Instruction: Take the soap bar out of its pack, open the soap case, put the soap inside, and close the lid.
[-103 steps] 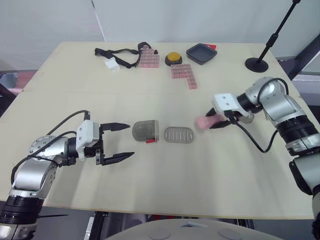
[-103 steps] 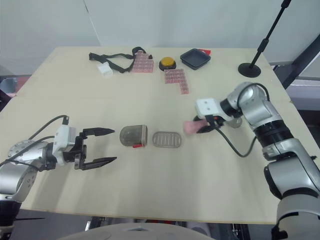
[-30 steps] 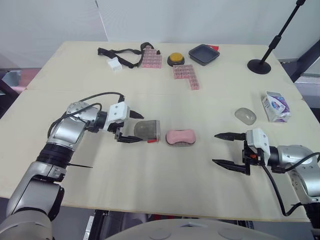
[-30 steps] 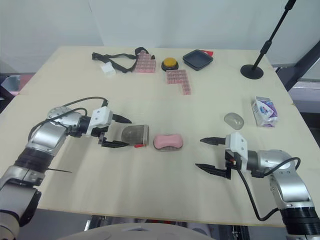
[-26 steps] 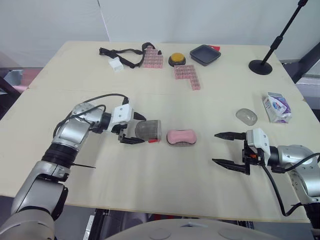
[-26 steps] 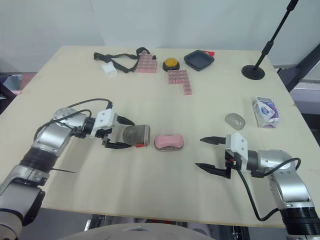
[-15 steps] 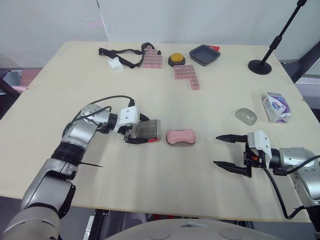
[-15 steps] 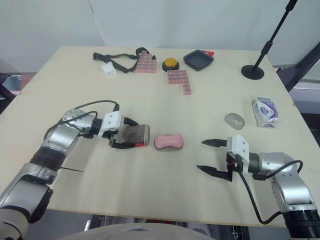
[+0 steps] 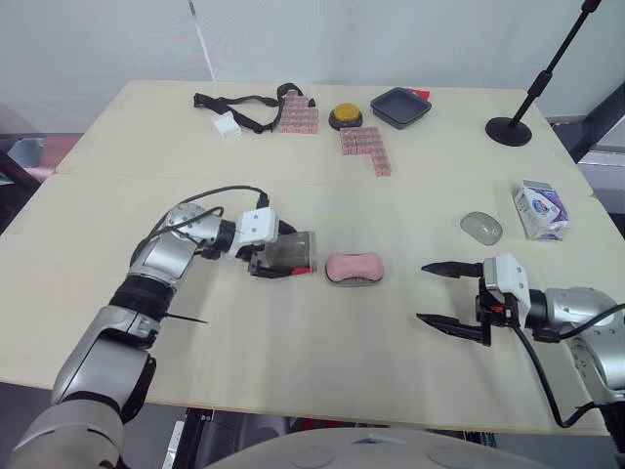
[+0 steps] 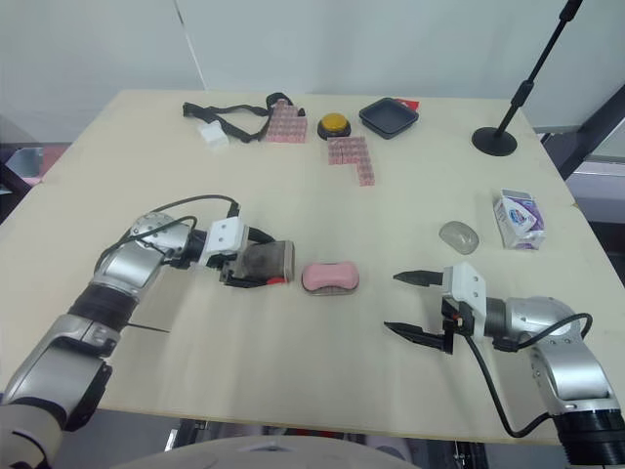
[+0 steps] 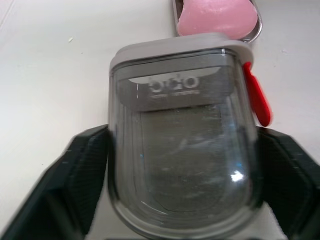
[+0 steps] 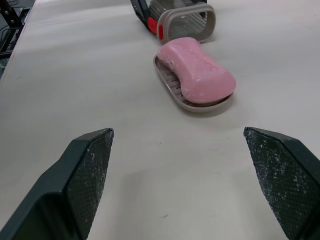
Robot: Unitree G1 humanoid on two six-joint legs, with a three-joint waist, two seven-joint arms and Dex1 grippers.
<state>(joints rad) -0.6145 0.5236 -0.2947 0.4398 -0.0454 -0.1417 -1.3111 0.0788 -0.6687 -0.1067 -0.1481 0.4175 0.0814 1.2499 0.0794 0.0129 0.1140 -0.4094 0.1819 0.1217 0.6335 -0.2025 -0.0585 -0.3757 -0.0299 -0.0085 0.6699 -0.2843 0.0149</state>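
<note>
The pink soap bar (image 9: 354, 265) lies on the grey case base (image 12: 172, 90) at mid-table. Just left of it the translucent grey case lid (image 9: 290, 253) with a red clasp (image 11: 259, 100) lies on its side, open end toward the soap. My left gripper (image 9: 277, 253) is shut on the lid, one black finger (image 11: 82, 175) pressed against each side. My right gripper (image 9: 423, 291) hovers open near the front right, fingertips (image 12: 95, 150) pointing at the soap with nothing between them. The empty soap pack (image 9: 540, 207) lies at the far right.
A clear crumpled wrapper (image 9: 480, 227) lies left of the pack. Along the back edge are a black strap (image 9: 239, 102), pink block sheets (image 9: 362, 149), a yellow button (image 9: 343, 116), a black tray (image 9: 399, 105) and a stand base (image 9: 508, 129).
The soap, once in my right gripper, now rests on the base. My left gripper has slid right over the lid and shut on it. The right arm has barely moved in the last second.
</note>
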